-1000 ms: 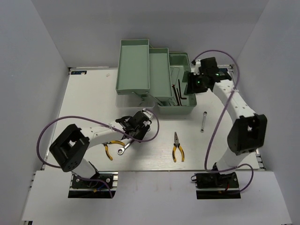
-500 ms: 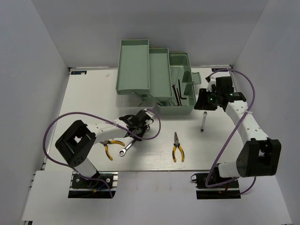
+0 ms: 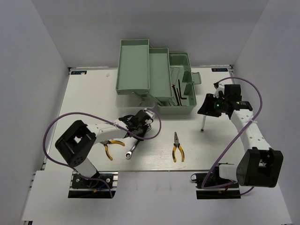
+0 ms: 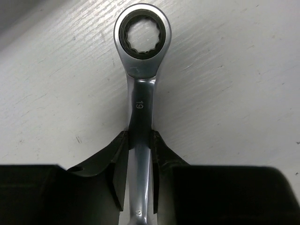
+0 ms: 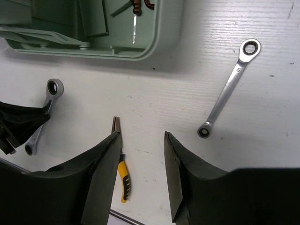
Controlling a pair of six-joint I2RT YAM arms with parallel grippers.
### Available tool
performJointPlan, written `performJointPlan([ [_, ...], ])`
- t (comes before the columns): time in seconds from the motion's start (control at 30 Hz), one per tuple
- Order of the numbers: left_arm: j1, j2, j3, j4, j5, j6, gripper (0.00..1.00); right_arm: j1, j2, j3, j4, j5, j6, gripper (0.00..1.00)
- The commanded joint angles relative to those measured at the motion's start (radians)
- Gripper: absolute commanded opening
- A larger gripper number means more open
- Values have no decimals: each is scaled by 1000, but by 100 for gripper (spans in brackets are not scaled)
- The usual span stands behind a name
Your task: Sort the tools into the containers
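From above, the mint-green toolbox (image 3: 133, 65) stands open at the far middle of the table (image 3: 89, 93), its trays stepped out to the left. A few dark hex keys (image 3: 179, 93) lie in its right-hand compartment; anything else in there is too small to make out. The left gripper (image 3: 138, 125) sits low just in front of the box, and its black body covers its own fingers. The big wrench (image 3: 131, 151) sticks out from under it toward the near edge. The left-hand pliers (image 3: 109, 148) lie just beside it, close under the arm and its purple cable. The middle pliers (image 3: 177, 148) lie apart in the open. The right gripper (image 3: 209, 107) hangs just right of the toolbox, and the far end of the small wrench (image 3: 203, 123) runs up under it, out of sight.

The left wrist camera shows both fingers (image 4: 118, 173) pinching the big wrench's shank, pads against the metal on either side. The ring end points away over the white table, with "19" stamped below it. The other end is cut off at the bottom edge, and I cannot tell whether the wrench is clear of the table.

The right wrist camera shows its fingers spread with nothing between them. Below the gap lie bare table and the middle pliers, partly hidden behind one finger. The small wrench lies whole and slanted to the right, apart from the toolbox, whose corner is cut off at the top edge
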Motion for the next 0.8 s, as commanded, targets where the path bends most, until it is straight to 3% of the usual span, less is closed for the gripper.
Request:
performJointPlan([
  [0.0, -27, 62, -72, -22, 121, -43, 0, -29, -37, -25, 35, -47, 20, 48],
  [0.3, -36, -114, 36, -107, 112, -32, 0, -61, -60, -65, 54, -74, 22, 49],
  [0.77, -66, -233, 169, -193, 99, -10, 0, -76, -52, -82, 62, -99, 26, 49],
])
